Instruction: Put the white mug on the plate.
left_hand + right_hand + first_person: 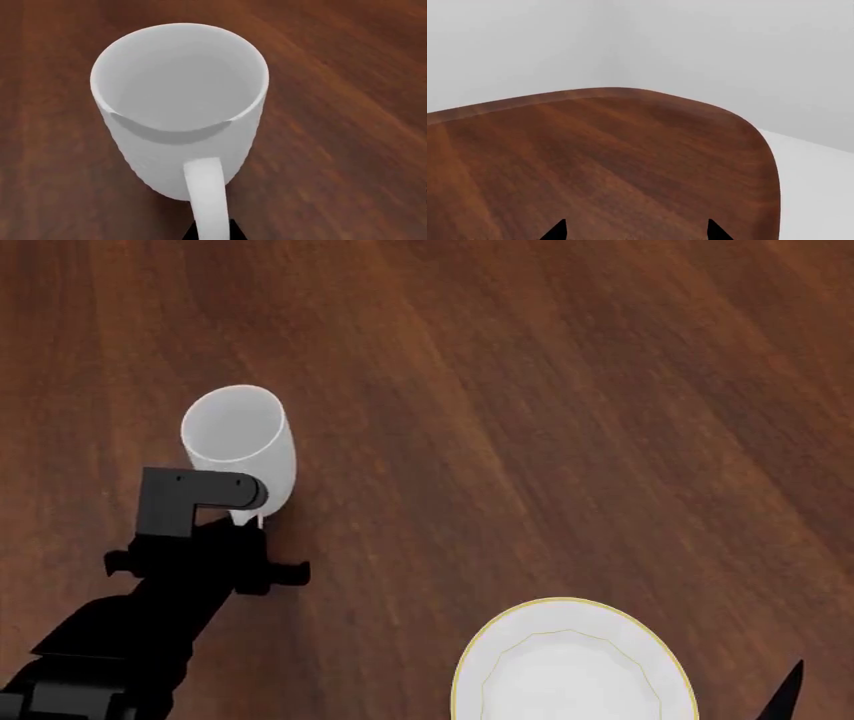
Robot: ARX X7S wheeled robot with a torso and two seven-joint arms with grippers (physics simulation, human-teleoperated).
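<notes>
The white mug stands upright on the wooden table at the left of the head view, its handle turned toward my left arm. My left gripper is shut on the handle, one black fingertip showing on each side of it. The mug's open mouth shows in the left wrist view. The plate, white with a thin gold rim, lies at the near right and is empty. My right gripper is open and empty over bare table, with only its tips in view; a black tip shows beside the plate.
The dark wooden table runs across the head view. Its rounded far corner and edge show in the right wrist view, with a pale floor and wall beyond.
</notes>
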